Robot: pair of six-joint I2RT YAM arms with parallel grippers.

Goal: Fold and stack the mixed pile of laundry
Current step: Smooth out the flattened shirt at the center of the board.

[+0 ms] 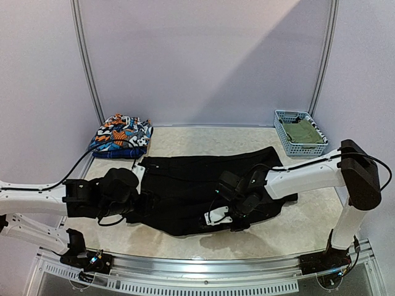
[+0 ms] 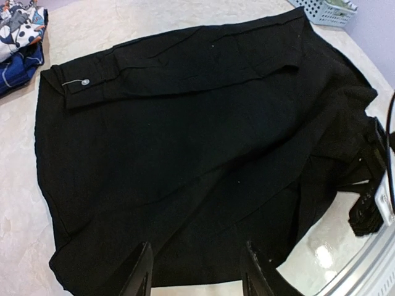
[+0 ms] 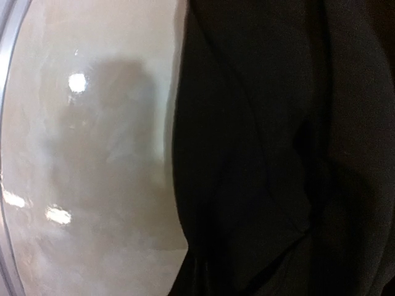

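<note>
Left wrist view: left gripper (image 2: 196, 262) fingers spread apart, black trousers (image 2: 185, 142) near hem right under them
trousers: flat on the table (image 1: 296, 228), between the two grippers
right gripper (image 1: 223, 214): down on the trousers' near edge, can't tell if it's pinching

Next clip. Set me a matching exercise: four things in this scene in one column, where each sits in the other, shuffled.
1. black trousers
2. patterned garment
3. lattice basket
4. olive-green garment

a. inside the lattice basket
b. far left corner, in a stack
c. far right corner
d. centre, spread out under both arms

Pairs: 1-d, 2-b, 3-c, 4-a
</note>
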